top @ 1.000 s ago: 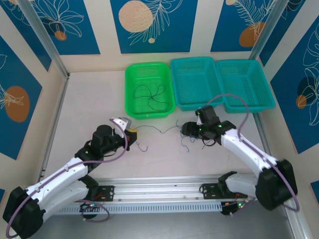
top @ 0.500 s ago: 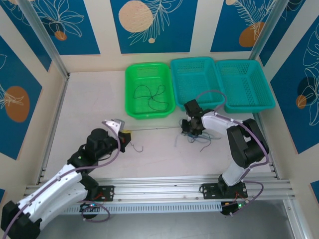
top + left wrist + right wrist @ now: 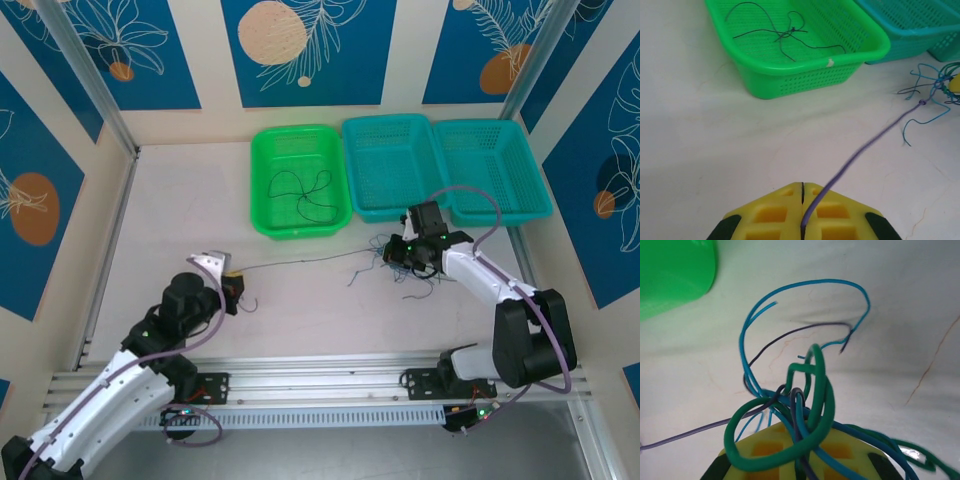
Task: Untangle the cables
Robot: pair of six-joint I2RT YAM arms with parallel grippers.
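Pinching tight, the left end effector [image 3: 802, 195] grips one end of a thin purple cable [image 3: 860, 150] between its yellow pads [image 3: 772, 215], low over the pale worktop [image 3: 180, 200]. That cable runs straight and tight across to the right. A bit farther off, the right end effector [image 3: 799, 460] is clenched on a bunch of cables [image 3: 828, 402], green, blue and dark ones all curled together. Loose ends lie on the worktop around it. Farther back sits a green basket [image 3: 300, 231] with thin black cables [image 3: 303, 188] lying in it. Two teal baskets [image 3: 385, 165] stand just beside it on the right.
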